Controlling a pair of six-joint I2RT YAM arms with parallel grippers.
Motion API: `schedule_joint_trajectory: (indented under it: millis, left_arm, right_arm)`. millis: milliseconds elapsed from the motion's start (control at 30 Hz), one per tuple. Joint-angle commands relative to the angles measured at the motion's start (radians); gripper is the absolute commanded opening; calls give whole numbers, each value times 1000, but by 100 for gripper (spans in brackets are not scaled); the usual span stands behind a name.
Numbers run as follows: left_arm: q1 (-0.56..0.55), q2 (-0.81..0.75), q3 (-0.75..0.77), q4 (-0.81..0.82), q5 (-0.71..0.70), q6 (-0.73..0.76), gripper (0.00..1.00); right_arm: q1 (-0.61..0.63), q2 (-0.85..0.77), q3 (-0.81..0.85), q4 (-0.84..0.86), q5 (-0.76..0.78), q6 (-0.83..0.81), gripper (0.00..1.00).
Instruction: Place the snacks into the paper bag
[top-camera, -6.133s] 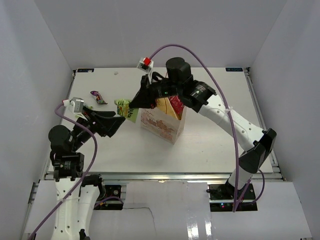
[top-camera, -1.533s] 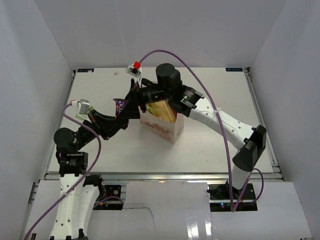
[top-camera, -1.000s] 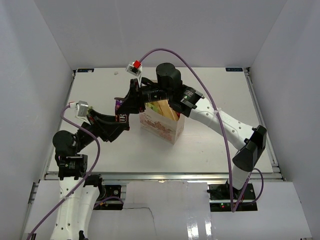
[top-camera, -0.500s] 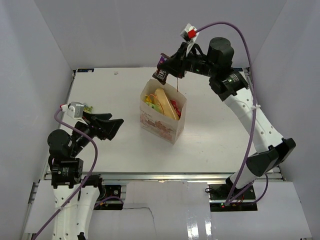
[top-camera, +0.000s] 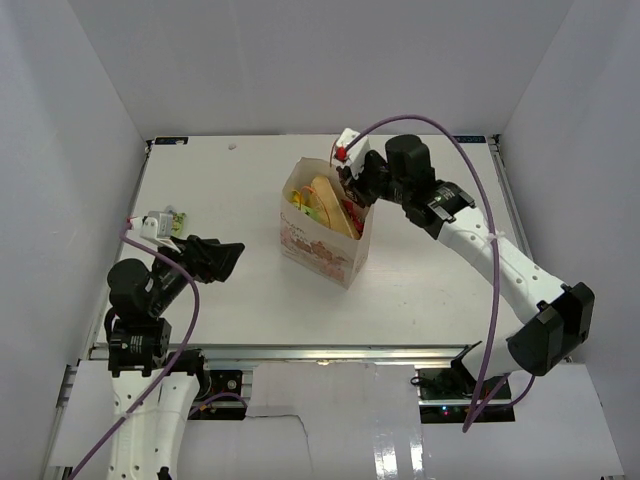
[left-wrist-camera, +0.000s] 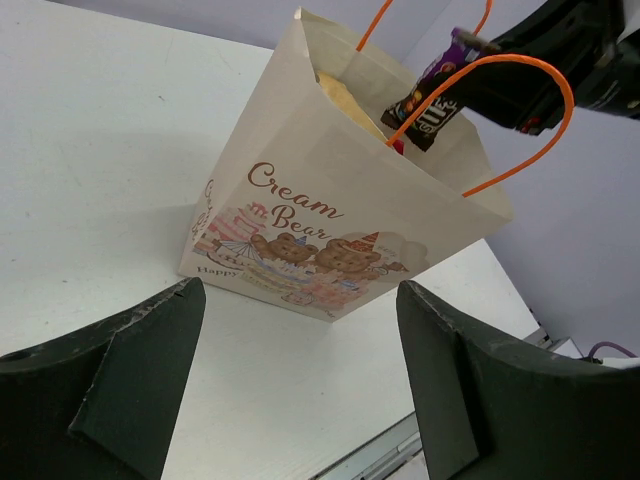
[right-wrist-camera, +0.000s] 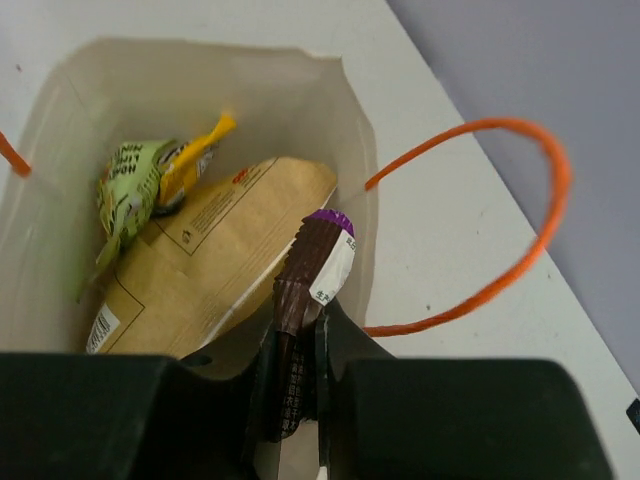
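Observation:
The paper bag (top-camera: 312, 252) stands upright mid-table, with orange loop handles and a bear drawing on its side (left-wrist-camera: 320, 225). Inside it lie the golden chip bag (right-wrist-camera: 205, 265), a light green packet (right-wrist-camera: 128, 192) and a yellow packet (right-wrist-camera: 197, 150). My right gripper (right-wrist-camera: 297, 335) is shut on a purple-brown candy packet (right-wrist-camera: 318, 262). It holds the packet just over the bag's open mouth at its right side (top-camera: 350, 185), and the packet also shows between the handles in the left wrist view (left-wrist-camera: 432, 95). My left gripper (top-camera: 225, 257) is open and empty, left of the bag and pointing at it (left-wrist-camera: 298, 330).
The white table (top-camera: 430, 270) is boxed in by white walls on three sides. A small light green scrap (top-camera: 178, 215) shows beside the left wrist camera; I cannot tell what it is. The bag's orange handle (right-wrist-camera: 520, 230) arches to the right of my right gripper in the right wrist view.
My right gripper has come down with the purple packet from high over the back of the table to the bag's mouth. The left gripper has stayed open and shifted slightly.

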Motion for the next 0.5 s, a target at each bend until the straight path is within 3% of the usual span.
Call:
schedule_joint_trajectory:
  millis: [0,133,233,267,333,467]
  left_arm:
    - [0,-14,-15,-20,-31,14,88]
    - [0,-14,-29,-24,-50,14,88]
    - [0,1,-32,-35,-81,19,90]
    - [0,7,-32,-44,-104,17,92]
    - [0,35,-30,-47,-127,14,93]
    - [0,115,-22,-37,-164,2,94]
  right_arm:
    - [45,-39,-58,61,155,-136,14]
    - [69,-41,-108,49,207,-147,15]
    - [83,-49,-129,38,206,-132,27]
    - [86,-56,-131,38,206,-129,38]
    - [86,-59,-114,33,207,-116,51]
    - [86,-65,-62,17,203,-98,59]
